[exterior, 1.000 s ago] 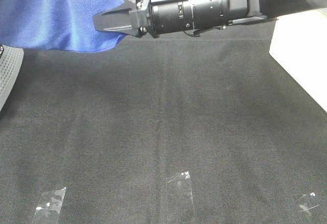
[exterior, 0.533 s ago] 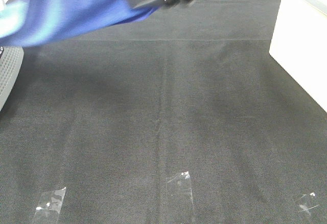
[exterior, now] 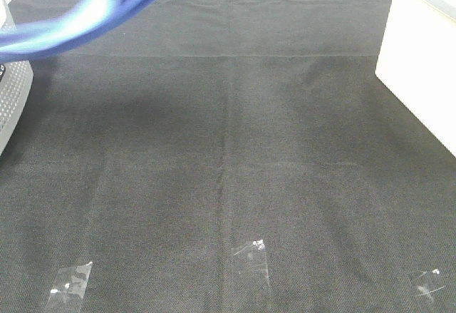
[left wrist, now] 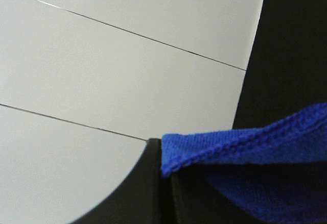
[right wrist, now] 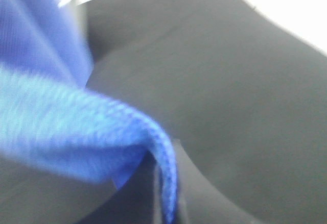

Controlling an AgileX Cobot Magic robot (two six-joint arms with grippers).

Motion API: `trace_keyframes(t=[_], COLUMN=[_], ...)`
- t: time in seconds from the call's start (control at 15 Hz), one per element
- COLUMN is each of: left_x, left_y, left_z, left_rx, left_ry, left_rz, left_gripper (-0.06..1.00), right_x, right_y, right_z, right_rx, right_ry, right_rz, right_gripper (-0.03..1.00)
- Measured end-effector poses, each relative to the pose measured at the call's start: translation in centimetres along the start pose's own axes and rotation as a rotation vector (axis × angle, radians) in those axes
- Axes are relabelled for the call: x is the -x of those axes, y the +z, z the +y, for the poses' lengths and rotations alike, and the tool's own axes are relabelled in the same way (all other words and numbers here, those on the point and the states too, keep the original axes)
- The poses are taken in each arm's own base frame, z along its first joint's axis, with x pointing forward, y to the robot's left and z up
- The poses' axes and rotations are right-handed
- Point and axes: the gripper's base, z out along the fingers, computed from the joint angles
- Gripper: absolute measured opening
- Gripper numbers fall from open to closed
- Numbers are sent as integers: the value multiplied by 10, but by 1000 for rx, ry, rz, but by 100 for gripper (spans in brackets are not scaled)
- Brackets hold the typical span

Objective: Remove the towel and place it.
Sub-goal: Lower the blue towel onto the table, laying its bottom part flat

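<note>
The bright blue towel (exterior: 92, 6) hangs blurred in the air at the exterior view's top left, well above the black table cloth. Neither arm shows in that view. In the left wrist view, my left gripper (left wrist: 166, 183) is shut on the stitched edge of the towel (left wrist: 255, 152), which trails off to one side. In the right wrist view, my right gripper (right wrist: 168, 203) is shut on a fold of the towel (right wrist: 66, 127), and the cloth drapes away from the dark fingers. No white tag shows.
The black table cloth (exterior: 235, 149) covers the table. A white block (exterior: 420, 92) stands at the right edge and a grey perforated object (exterior: 11, 106) at the left edge. Three clear tape pieces (exterior: 253, 256) lie along the front. The left wrist view faces white wall panels (left wrist: 102, 55).
The right arm, seen reaching across the top a second ago, has risen out of the exterior view. The towel has swept up and to the right with it.
</note>
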Motion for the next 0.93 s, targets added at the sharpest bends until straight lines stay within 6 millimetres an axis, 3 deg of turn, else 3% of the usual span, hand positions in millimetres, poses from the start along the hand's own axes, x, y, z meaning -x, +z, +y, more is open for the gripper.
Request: trace_keyframes(t=[0.2, 0.4, 0.67, 0.8, 0.93], left_x=[-17, -35, -37, -39, -55], left_y=[17, 35, 54, 60, 66], left_z=[7, 6, 0, -3, -2], left_rx=[119, 205, 319, 365, 423], left_ry=[-28, -43, -14, 26, -22], left_rz=[-36, -66, -178, -207, -196], left_gripper=[0, 0, 0, 0, 0], right_x=[25, 38, 62, 63, 56], right_y=[-21, -27, -37, -31, -11], right_z=[-12, -21, -28, -29, -32], right_rx=[-125, -236, -353, -368, -367], right_ry=[-72, -154, -218, -230, -243], right_rz=[-57, -156, -418, -449, -425], right_gripper=[1, 1, 1, 1, 1])
